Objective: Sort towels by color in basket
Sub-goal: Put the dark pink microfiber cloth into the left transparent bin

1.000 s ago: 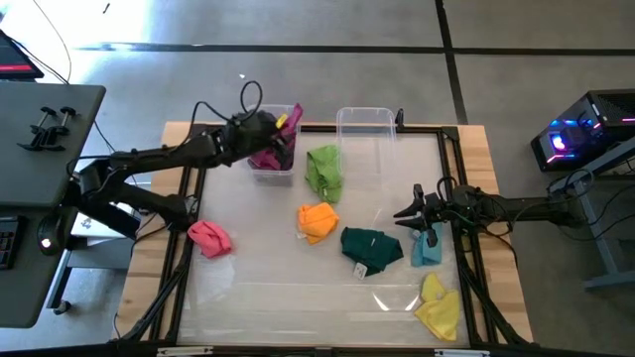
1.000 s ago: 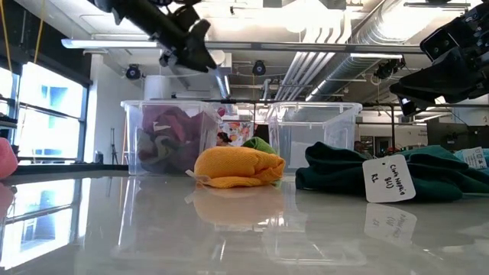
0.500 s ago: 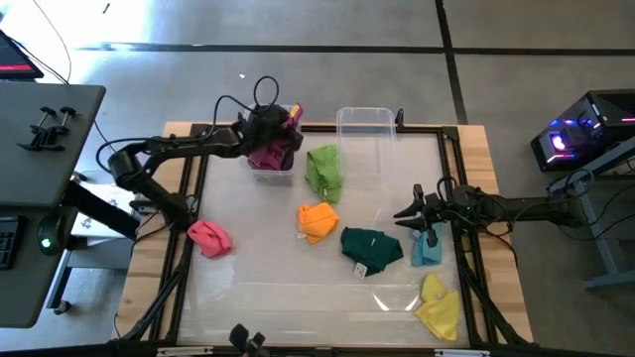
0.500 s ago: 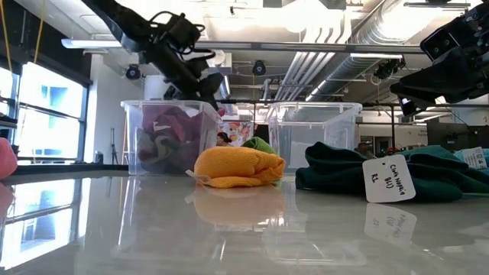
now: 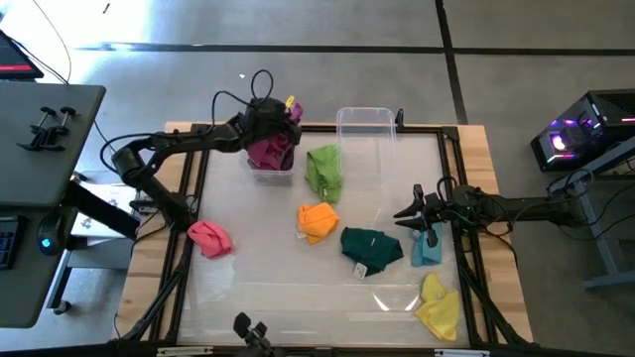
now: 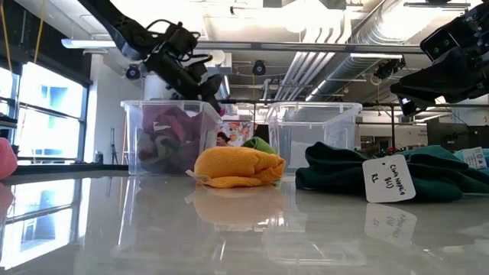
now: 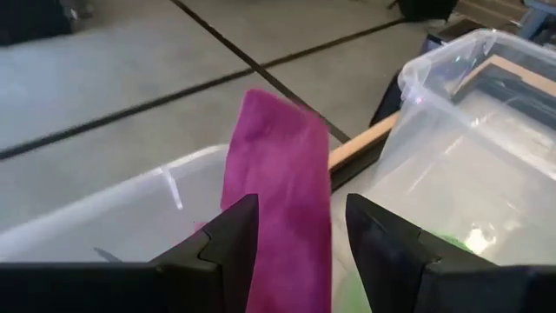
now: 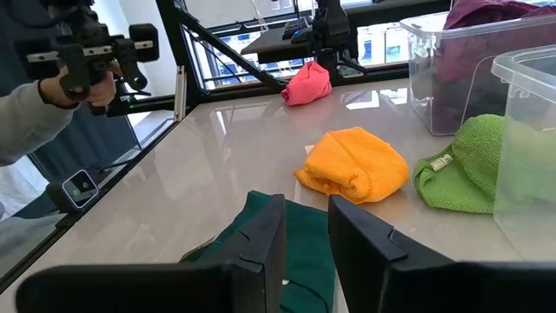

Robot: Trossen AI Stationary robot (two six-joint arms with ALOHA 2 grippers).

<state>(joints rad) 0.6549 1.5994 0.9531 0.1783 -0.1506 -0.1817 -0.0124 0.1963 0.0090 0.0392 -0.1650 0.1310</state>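
Note:
My left gripper point(image 7: 301, 202) is over the left clear bin point(image 5: 270, 164) at the table's far edge, part open around a purple towel point(image 7: 278, 148). Magenta towels point(image 5: 266, 154) lie in that bin. The clear bin point(image 5: 366, 127) to its right holds nothing that I can see. On the table lie the light green point(image 5: 323, 171), orange point(image 5: 317, 220), dark green point(image 5: 371, 246), light blue point(image 5: 427, 248), yellow point(image 5: 439, 305) and pink point(image 5: 209, 237) towels. My right gripper point(image 8: 304, 235) waits open at the right edge, above the light blue towel. My left gripper's two fingers stand apart around the purple towel, one on either side of the cloth's strip point(image 7: 291, 243). The fingers slant down from the table's left side. The free end point(image 7: 276, 122) sticks out past the fingertips, over the bin's far rim and clear of the table.
A dark frame point(image 5: 451, 159) runs round the table's glossy top. The dark green towel carries a white tag point(image 6: 389, 178). Beyond the table's near left corner, a person's sleeve and hand point(image 8: 52, 87) hold a dark device.
My left gripper has sunk toward the left bin and gone a little toward the table's far edge, rolling slightly. It has stayed part open. The right arm has kept still.

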